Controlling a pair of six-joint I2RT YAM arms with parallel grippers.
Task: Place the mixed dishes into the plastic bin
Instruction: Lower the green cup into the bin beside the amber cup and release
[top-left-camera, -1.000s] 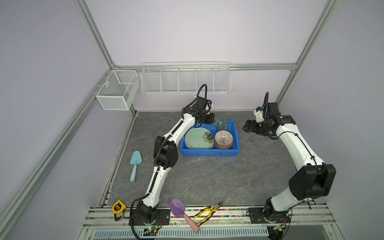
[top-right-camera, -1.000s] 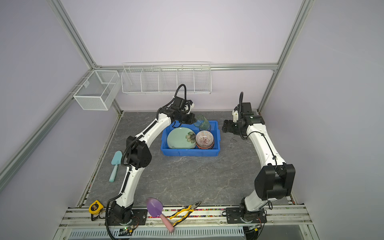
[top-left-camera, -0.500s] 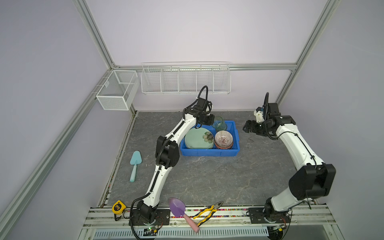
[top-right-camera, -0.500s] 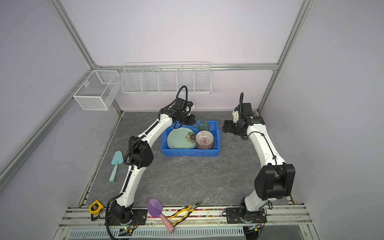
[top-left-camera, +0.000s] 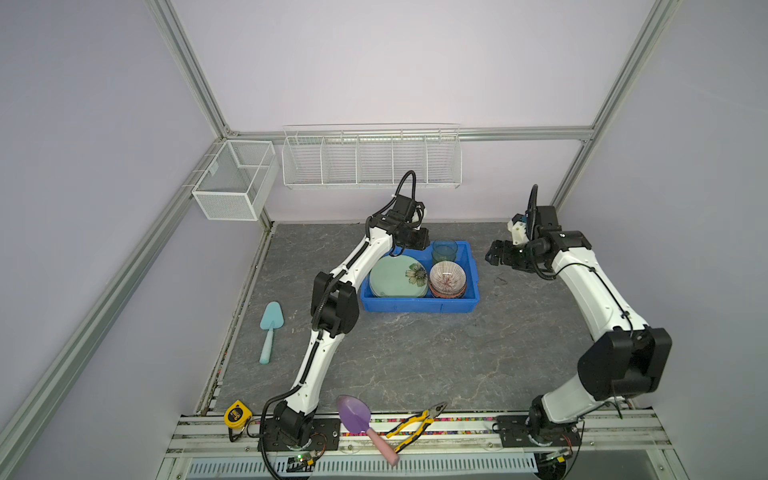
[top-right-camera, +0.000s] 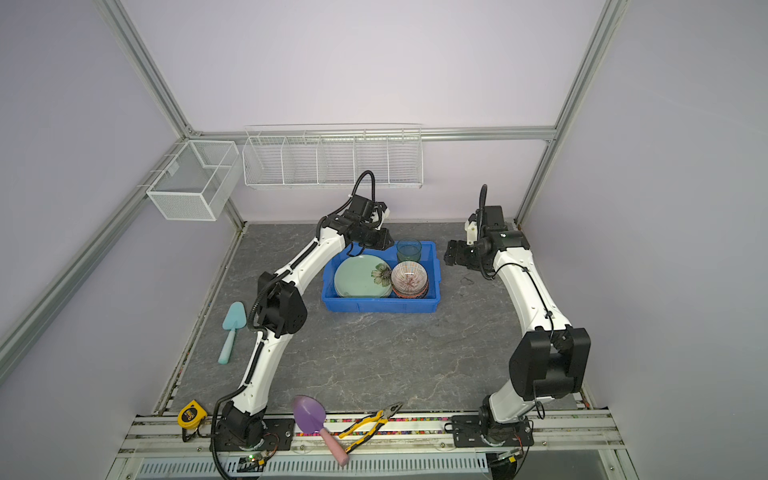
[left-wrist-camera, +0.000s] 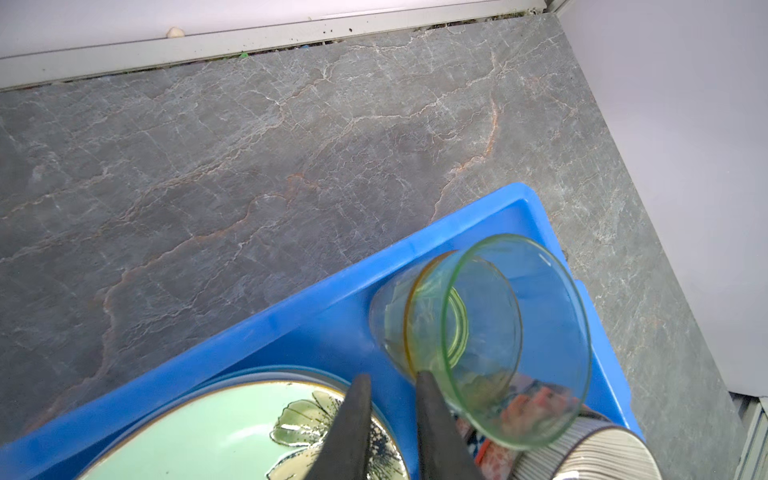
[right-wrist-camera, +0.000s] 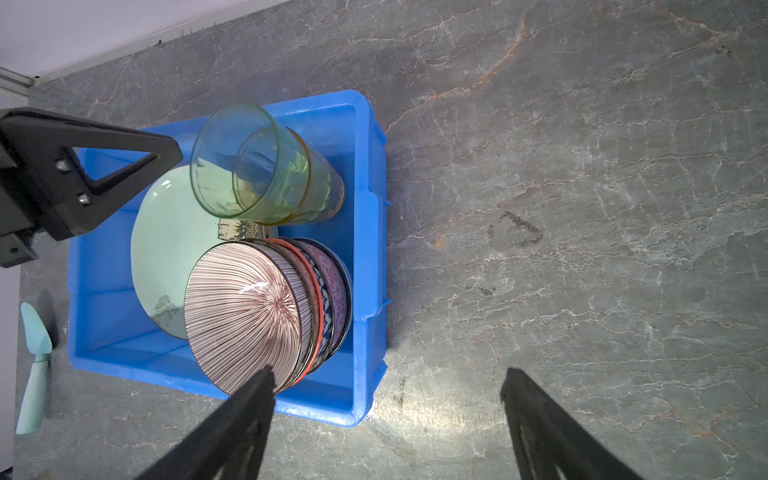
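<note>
The blue plastic bin (top-left-camera: 419, 305) (top-right-camera: 382, 307) (left-wrist-camera: 291, 316) (right-wrist-camera: 370, 166) holds the mixed dishes. These are a pale green flower plate (top-left-camera: 392, 276) (top-right-camera: 357, 276) (left-wrist-camera: 216, 432) (right-wrist-camera: 174, 224), a stack of bowls with a pink-striped one on top (top-left-camera: 446, 278) (top-right-camera: 409, 278) (right-wrist-camera: 245, 307), and a green tumbler nested in an amber one (top-left-camera: 444, 251) (top-right-camera: 408, 250) (left-wrist-camera: 498, 332) (right-wrist-camera: 257, 174) in the far corner. My left gripper (top-left-camera: 417, 242) (top-right-camera: 381, 242) (left-wrist-camera: 391, 380) hovers beside the tumblers with its jaws slightly apart and nothing between them. To the right of the bin, above the table, my right gripper (top-left-camera: 492, 255) (top-right-camera: 451, 253) (right-wrist-camera: 386, 382) is wide open and empty.
A teal trowel (top-left-camera: 270, 328) lies on the table at the left. On the front rail lie a purple trowel (top-left-camera: 357, 415), yellow-handled pliers (top-left-camera: 415, 424) and a yellow tape measure (top-left-camera: 237, 415). White wire baskets (top-left-camera: 370, 158) hang on the back wall and the left frame.
The left jaws have parted a little, and the nested tumblers now stand free in the bin's far corner. The right arm has not moved.
</note>
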